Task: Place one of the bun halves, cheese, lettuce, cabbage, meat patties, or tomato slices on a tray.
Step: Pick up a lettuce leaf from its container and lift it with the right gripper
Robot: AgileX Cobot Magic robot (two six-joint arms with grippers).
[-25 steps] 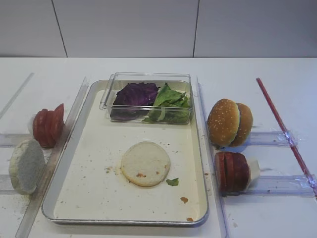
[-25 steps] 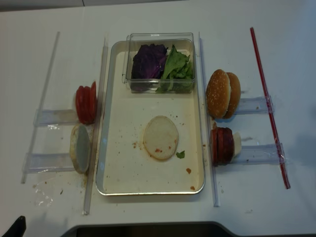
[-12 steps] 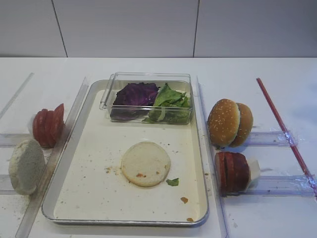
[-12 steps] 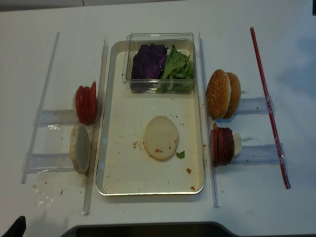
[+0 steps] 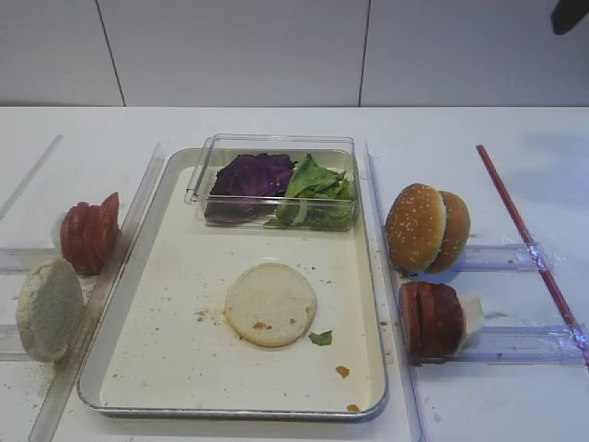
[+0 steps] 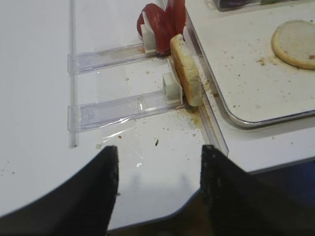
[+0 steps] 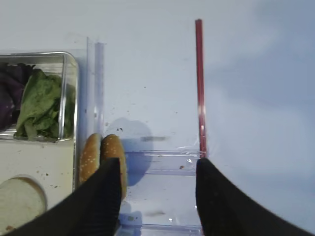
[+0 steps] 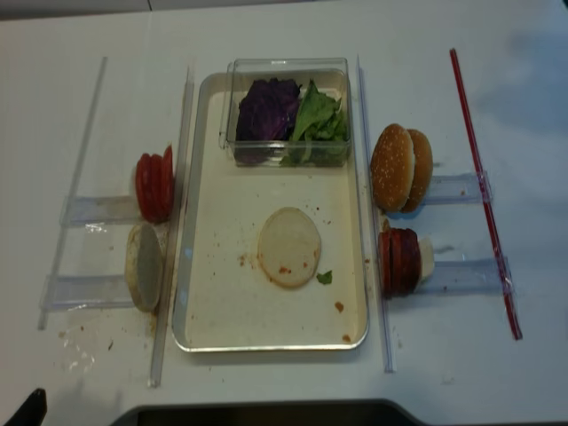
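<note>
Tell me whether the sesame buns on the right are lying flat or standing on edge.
Standing on edge. The two sesame buns lean together upright against a clear holder, beside the tray.

The tray (image 5: 175, 170) is polished metal with a shiny silver rim and a matt cream floor speckled with crumbs. At its 12 o'clock end a box (image 5: 276, 147) of clear glossy plastic holds crinkled lettuce (image 5: 317, 189) and purple leaves (image 5: 250, 175). The bun halves (image 5: 426, 227) at 3 o'clock look golden, seeded and rough; the flat one (image 5: 271, 304) is pale and matt. The racks (image 5: 502, 258) are transparent plastic on a smooth white surface (image 5: 479, 129).
</note>
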